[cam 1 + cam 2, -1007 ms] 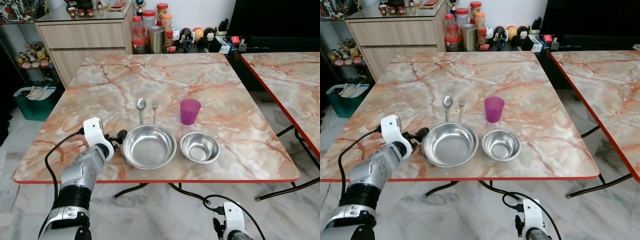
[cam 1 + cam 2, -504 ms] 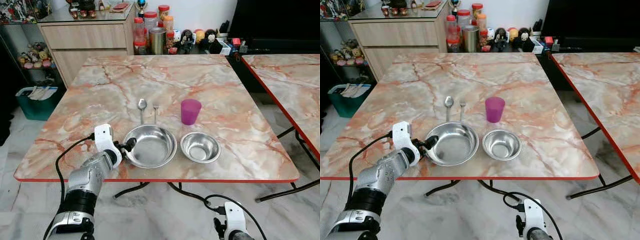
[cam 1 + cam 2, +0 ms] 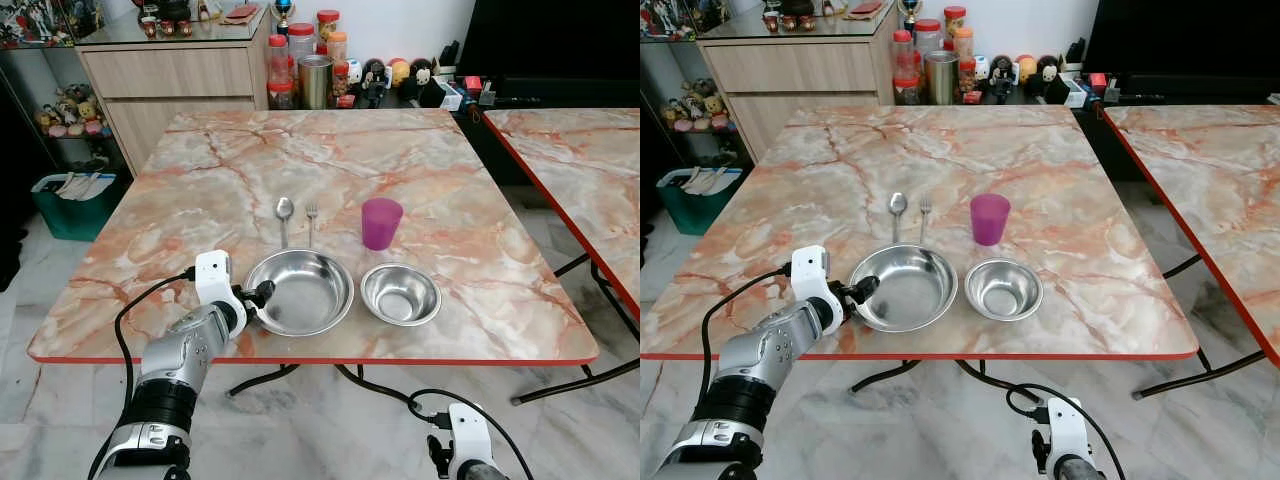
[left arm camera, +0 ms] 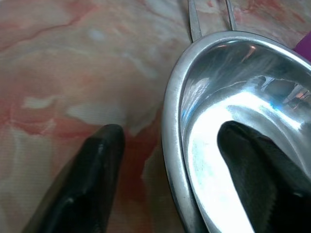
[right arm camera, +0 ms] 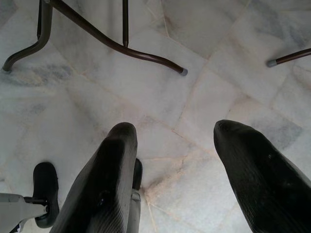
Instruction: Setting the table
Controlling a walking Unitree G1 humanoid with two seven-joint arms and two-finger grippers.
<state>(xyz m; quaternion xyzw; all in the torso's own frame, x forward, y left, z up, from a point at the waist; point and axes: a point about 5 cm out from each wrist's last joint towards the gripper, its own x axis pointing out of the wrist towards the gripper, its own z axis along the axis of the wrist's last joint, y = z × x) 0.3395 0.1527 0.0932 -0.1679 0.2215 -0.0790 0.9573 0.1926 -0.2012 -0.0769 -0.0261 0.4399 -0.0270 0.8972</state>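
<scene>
My left gripper (image 4: 170,165) straddles the large steel bowl (image 3: 300,292)'s near-left rim on the table (image 3: 200,200), fingers spread, one inside, one outside.

I'm seeing the big bowl (image 3: 298,292) sitting near the table's (image 3: 200,180) front edge, the small bowl (image 3: 400,295) lying just right of it. Spoon (image 3: 283,210) and fork (image 3: 310,212) are lying side by side behind the big bowl, spoon leftward. The cup (image 3: 380,222) is standing behind the small bowl. Left gripper (image 3: 258,296) is straddling the big bowl's left rim.
</scene>
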